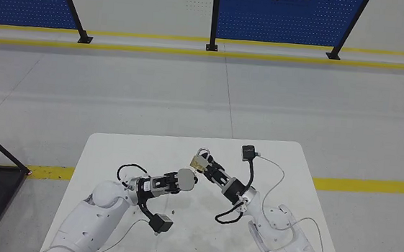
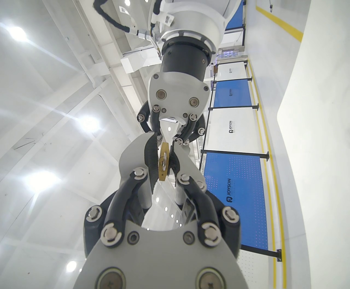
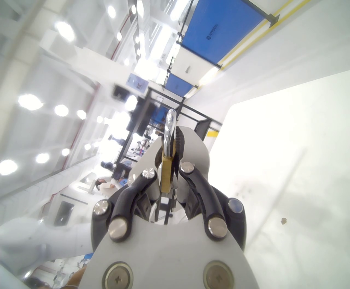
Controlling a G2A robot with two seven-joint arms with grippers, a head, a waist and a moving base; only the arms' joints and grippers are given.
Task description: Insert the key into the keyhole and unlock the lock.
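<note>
Closest up, the left claw (image 2: 163, 145) is part open around the key (image 2: 163, 167), a thin brass piece seen edge-on. It looks light, stiff and slick, and likely to twist unless held by its flat head. The right claw (image 3: 171, 141) clamps the lock (image 3: 167, 172) by its brass body, shackle (image 3: 170, 126) outward, above the table (image 3: 287, 153). I'd guess it is heavier and hard, best gripped on the flat sides. Whether the key has reached the keyhole I cannot tell.

— What is the right gripper (image 3: 173, 141) holding?
— It is clamping a brass lock (image 3: 166, 175) between its fingers, the silver shackle (image 3: 170, 126) sticking out past the tips.
— And around it?
— A white table (image 3: 287, 153) is lying beside the gripper, carrying a small dark speck (image 3: 283, 220).
</note>
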